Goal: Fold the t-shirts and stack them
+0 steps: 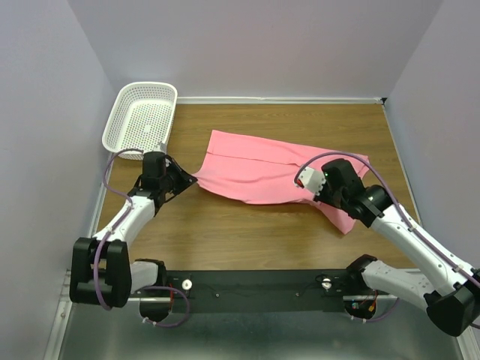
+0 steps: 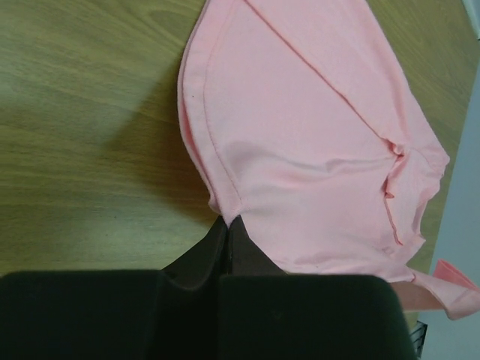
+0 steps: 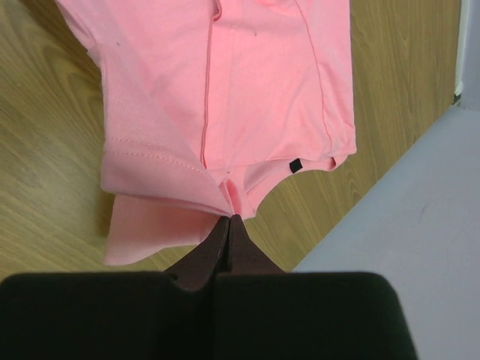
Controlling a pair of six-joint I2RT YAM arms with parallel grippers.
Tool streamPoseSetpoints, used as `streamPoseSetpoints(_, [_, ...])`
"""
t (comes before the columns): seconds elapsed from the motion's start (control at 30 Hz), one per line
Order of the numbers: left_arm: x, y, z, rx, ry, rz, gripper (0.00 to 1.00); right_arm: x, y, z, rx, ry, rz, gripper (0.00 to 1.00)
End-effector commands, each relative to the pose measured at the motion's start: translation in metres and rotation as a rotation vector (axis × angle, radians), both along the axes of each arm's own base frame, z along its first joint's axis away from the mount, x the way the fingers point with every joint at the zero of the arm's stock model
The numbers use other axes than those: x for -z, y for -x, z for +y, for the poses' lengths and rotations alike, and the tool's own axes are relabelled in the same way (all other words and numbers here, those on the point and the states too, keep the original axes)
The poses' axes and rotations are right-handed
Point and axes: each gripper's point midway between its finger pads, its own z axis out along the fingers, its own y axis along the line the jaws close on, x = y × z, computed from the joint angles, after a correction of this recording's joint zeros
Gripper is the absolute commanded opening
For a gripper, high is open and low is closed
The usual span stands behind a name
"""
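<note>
Top view: pink shirt lies across the middle of the wooden worktop, partly folded, with a crease running along its length. No writing readable from here. The left arm reaches forward from its base along the left side, wrist turned to the right. The left end effector sits low at the shirt's left corner, closed on the cloth. The right arm stretches diagonally from the lower right, and the right end effector is raised, holding up the right part of the shirt. A white mesh basket sits in the far left corner, just behind the left wrist and apart from the shirt. A purple cable loops along the left arm.

Left wrist view: dark fingers pressed together, pinching a hemmed corner of the shirt. Cloth spreads away over the wood with a bunched fold at the far end.

Right wrist view: fingers pinched shut on the shirt's edge beside a stitched hem, layers stacked under it. A small black tag sits at the edge, too small to read. The wall is close on the right.
</note>
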Motion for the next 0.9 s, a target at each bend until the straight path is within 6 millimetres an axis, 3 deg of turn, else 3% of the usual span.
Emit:
streamPoseSetpoints(0.0, [0.013, -0.006, 0.008, -0.044, -0.020, 0.038, 0.00, 0.009, -0.008, 0.010, -0.033, -0.010, 0.009, 0.01])
streamPoseSetpoints(0.37, [0.022, -0.025, 0.009, -0.049, -0.035, 0.062, 0.00, 0.025, -0.022, 0.015, -0.031, 0.018, 0.028, 0.01])
streamPoseSetpoints(0.87, [0.033, -0.027, 0.009, -0.033, -0.047, 0.079, 0.00, 0.022, -0.031, -0.009, 0.028, 0.006, 0.016, 0.01])
